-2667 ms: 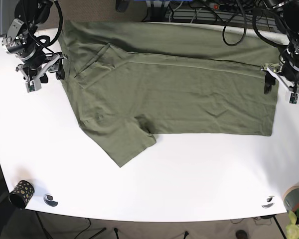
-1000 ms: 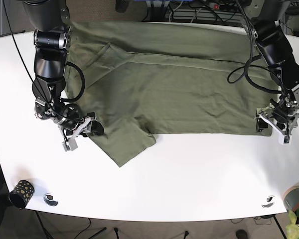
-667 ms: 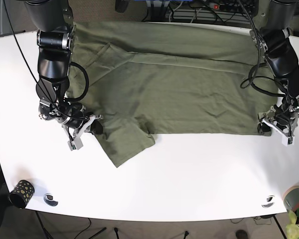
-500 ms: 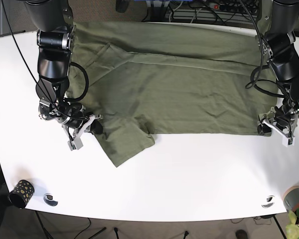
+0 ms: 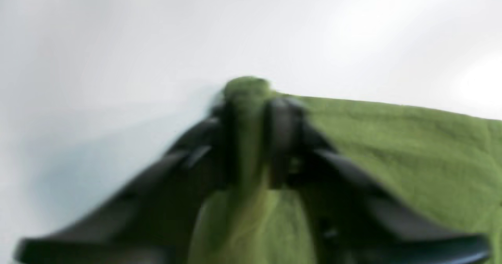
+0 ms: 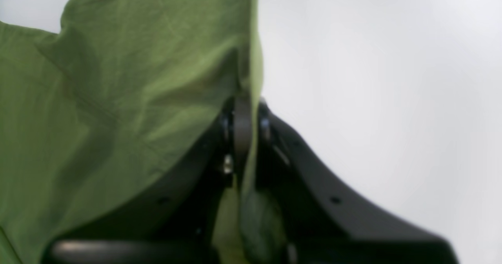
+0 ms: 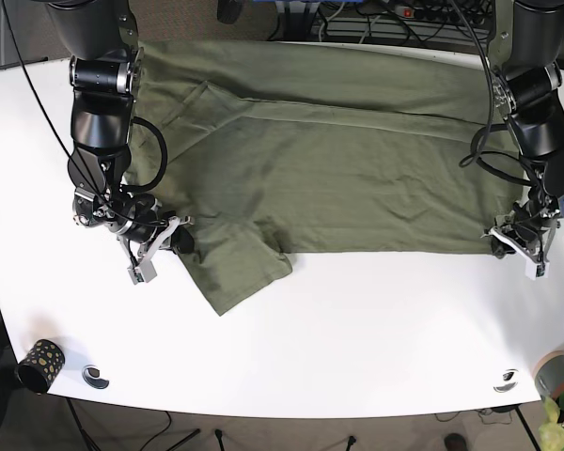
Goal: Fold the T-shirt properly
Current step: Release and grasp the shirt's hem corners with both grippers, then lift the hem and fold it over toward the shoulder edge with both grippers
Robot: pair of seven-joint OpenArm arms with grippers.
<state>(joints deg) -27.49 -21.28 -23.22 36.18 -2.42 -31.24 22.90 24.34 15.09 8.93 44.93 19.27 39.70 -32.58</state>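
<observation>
My left gripper (image 5: pixel 255 138) is closing on a bunched corner of the olive-green cotton T-shirt (image 7: pixel 338 160), at the right edge of the base view. My right gripper (image 6: pixel 243 138) pinches a thin edge of it at lower left. The shirt lies spread across the upper half of the white table (image 7: pixel 357 338), lightly wrinkled, one sleeve (image 7: pixel 240 272) jutting down toward the centre-left.
</observation>
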